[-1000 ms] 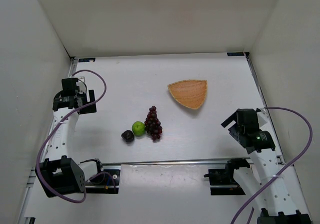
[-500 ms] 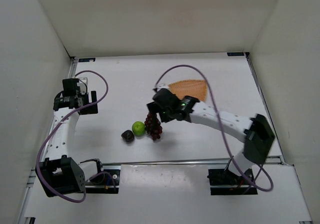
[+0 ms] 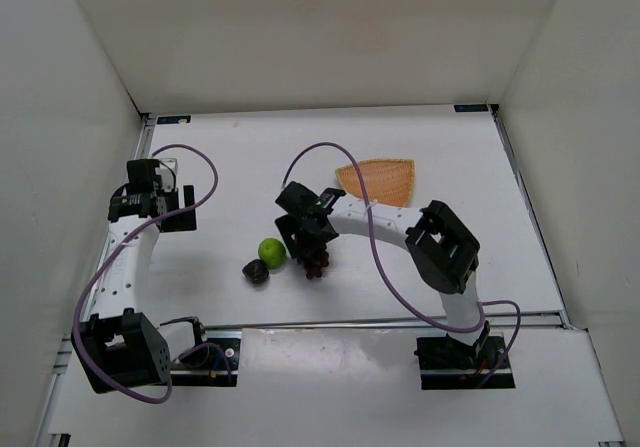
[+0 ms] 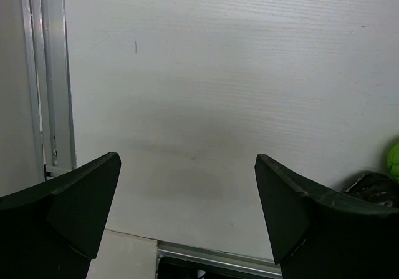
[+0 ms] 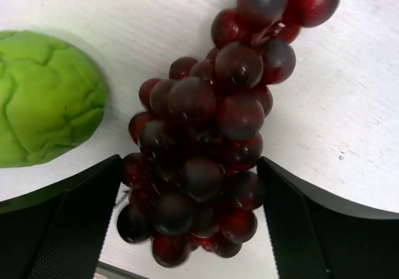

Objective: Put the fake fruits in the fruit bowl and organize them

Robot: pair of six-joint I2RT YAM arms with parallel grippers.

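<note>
The dark red-purple grape bunch (image 5: 206, 135) lies on the white table, partly covered by my right arm in the top view (image 3: 316, 261). My right gripper (image 5: 188, 166) (image 3: 305, 239) is down over the bunch, open, one finger on each side of its wide end, close against the grapes. The green round fruit (image 3: 271, 252) (image 5: 43, 98) sits just left of the bunch, and the dark brown-black fruit (image 3: 256, 272) left of that. The wicker fruit bowl (image 3: 390, 179) sits behind, holding nothing. My left gripper (image 4: 187, 173) (image 3: 160, 207) hangs open at the far left over bare table.
A metal rail (image 3: 350, 322) runs across the table's near side. White walls enclose the table on three sides. The right arm's purple cable (image 3: 330, 152) loops over the table near the bowl. The left wrist view catches the dark fruit (image 4: 374, 185) at its right edge.
My right arm has swung from the right edge across the table and come down over the grape bunch, its fingers starting to narrow. The left arm has stayed put.
</note>
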